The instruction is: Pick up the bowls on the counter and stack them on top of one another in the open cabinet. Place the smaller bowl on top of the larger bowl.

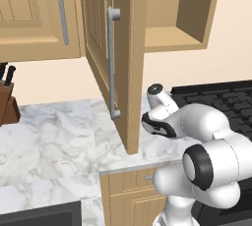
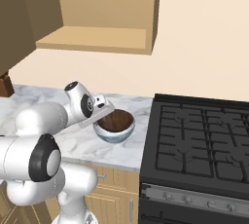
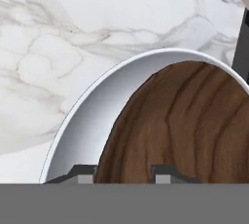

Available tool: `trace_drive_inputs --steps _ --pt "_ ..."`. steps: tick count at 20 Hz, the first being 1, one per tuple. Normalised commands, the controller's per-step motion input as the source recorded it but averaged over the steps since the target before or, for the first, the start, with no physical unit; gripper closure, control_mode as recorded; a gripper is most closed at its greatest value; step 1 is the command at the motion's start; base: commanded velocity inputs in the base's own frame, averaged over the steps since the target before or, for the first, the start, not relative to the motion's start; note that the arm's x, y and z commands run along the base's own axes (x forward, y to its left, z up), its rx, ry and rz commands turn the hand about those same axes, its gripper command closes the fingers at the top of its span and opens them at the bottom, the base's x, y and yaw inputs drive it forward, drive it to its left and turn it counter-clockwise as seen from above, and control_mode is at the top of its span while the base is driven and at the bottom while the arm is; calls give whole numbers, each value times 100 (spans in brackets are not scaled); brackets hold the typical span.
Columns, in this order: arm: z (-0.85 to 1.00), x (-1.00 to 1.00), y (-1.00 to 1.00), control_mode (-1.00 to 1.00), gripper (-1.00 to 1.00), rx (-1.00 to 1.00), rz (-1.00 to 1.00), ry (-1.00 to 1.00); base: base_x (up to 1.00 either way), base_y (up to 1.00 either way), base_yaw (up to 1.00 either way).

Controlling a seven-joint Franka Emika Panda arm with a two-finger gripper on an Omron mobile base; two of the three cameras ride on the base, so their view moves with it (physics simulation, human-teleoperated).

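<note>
Bowls nested on the worktop, hand right over them

Left to right: the open cabinet (image 1: 172,36) shelf waits bare; on the marble worktop (image 2: 73,142) beside the stove (image 2: 204,140), the dark brown bowl (image 2: 118,120) sits inside the white-blue bowl (image 2: 113,134). The fingers (image 3: 165,174) are spread, straddling the brown rim. Both look rigid, smooth, probably slippery and breakable; pinch the rim. No readable writing.

The arm (image 1: 206,136) is showing glossy white rounded segments, with black rings at the joints and a pale disc capping its elbow.
</note>
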Motion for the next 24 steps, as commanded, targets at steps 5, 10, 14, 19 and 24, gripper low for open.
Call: trace_drive_inputs --steps 5,10,14,19,24 --pt "7 -10 0 -100 -100 0 0 -2 0 0 0" --pt "17 -3 0 -100 -100 5 0 0 0 0 0" --pt "24 0 -1 -100 -100 8 0 0 0 0 0" --pt "28 0 -2 -100 -100 8 0 0 0 0 0" --pt "15 -4 0 -100 -100 5 0 0 0 0 0"
